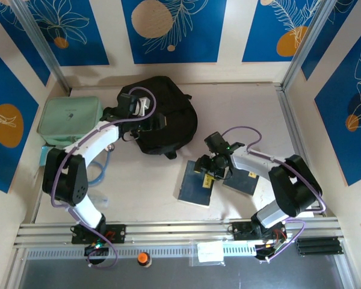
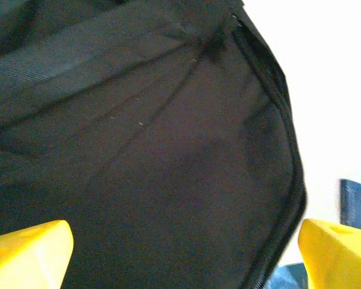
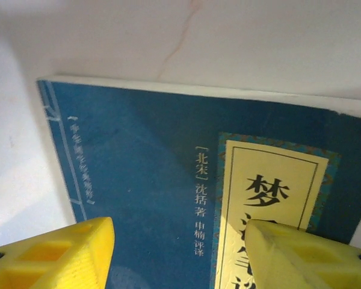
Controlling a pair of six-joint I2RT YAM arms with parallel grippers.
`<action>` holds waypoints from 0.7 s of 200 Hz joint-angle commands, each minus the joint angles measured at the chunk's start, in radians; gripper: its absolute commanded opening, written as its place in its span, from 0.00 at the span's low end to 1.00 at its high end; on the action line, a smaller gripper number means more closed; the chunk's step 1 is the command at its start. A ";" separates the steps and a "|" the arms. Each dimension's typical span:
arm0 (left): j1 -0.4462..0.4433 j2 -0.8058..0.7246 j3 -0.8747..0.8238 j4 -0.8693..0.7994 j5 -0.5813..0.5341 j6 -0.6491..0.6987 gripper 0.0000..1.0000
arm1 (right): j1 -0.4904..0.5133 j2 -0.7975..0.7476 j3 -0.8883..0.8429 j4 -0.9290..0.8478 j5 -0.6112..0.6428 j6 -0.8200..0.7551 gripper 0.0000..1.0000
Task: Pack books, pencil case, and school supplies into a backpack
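The black backpack (image 1: pixel 168 117) lies at the back middle of the table. My left gripper (image 1: pixel 156 122) hovers over it. In the left wrist view the backpack's fabric (image 2: pixel 168 150) and its zip edge lie under the left gripper (image 2: pixel 183 259), whose yellow fingertips (image 2: pixel 27 253) stand wide apart and open, holding nothing. A dark blue book (image 1: pixel 195 186) with a yellow label lies in front of the backpack, a second book (image 1: pixel 245 180) to its right. My right gripper (image 1: pixel 210 171) hangs just above the first book (image 3: pixel 150 168). The right gripper (image 3: pixel 177 259) is open, one fingertip (image 3: pixel 301 259) over the label.
A mint-green soft case (image 1: pixel 69 120) rests at the back left by the wall. A pale blue loop (image 1: pixel 102 171) lies beside the left arm. On the front rail sit an orange-capped item (image 1: pixel 144 257) and a clear bag (image 1: pixel 210 251). Walls close in on both sides.
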 commanded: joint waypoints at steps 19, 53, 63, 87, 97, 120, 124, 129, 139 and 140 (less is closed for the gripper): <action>-0.088 -0.057 -0.051 -0.018 0.070 -0.056 0.96 | -0.102 0.080 0.030 0.009 0.093 -0.034 0.60; -0.221 -0.049 -0.073 -0.012 0.022 -0.130 0.92 | -0.164 0.111 0.112 0.022 0.040 -0.098 0.56; -0.255 -0.035 -0.074 -0.008 0.013 -0.151 0.90 | -0.170 0.088 0.125 0.019 0.026 -0.109 0.56; -0.335 0.013 -0.051 -0.012 -0.027 -0.170 0.87 | -0.173 0.008 0.128 -0.024 0.050 -0.105 0.56; -0.362 0.044 -0.036 -0.017 -0.044 -0.176 0.85 | -0.172 -0.025 0.115 -0.049 0.083 -0.089 0.56; -0.408 0.140 0.038 -0.067 -0.059 -0.177 0.78 | -0.145 -0.089 0.056 -0.108 0.245 -0.033 0.55; -0.414 0.152 0.048 -0.076 -0.063 -0.178 0.77 | -0.139 -0.099 0.045 -0.120 0.272 -0.022 0.55; -0.422 0.169 0.060 -0.079 -0.067 -0.178 0.76 | -0.133 -0.108 0.031 -0.128 0.295 -0.011 0.54; -0.431 0.198 0.078 -0.084 -0.075 -0.184 0.74 | -0.128 -0.115 0.009 -0.132 0.302 -0.008 0.55; -0.431 0.201 0.080 -0.084 -0.076 -0.184 0.74 | -0.127 -0.115 0.007 -0.132 0.301 -0.008 0.55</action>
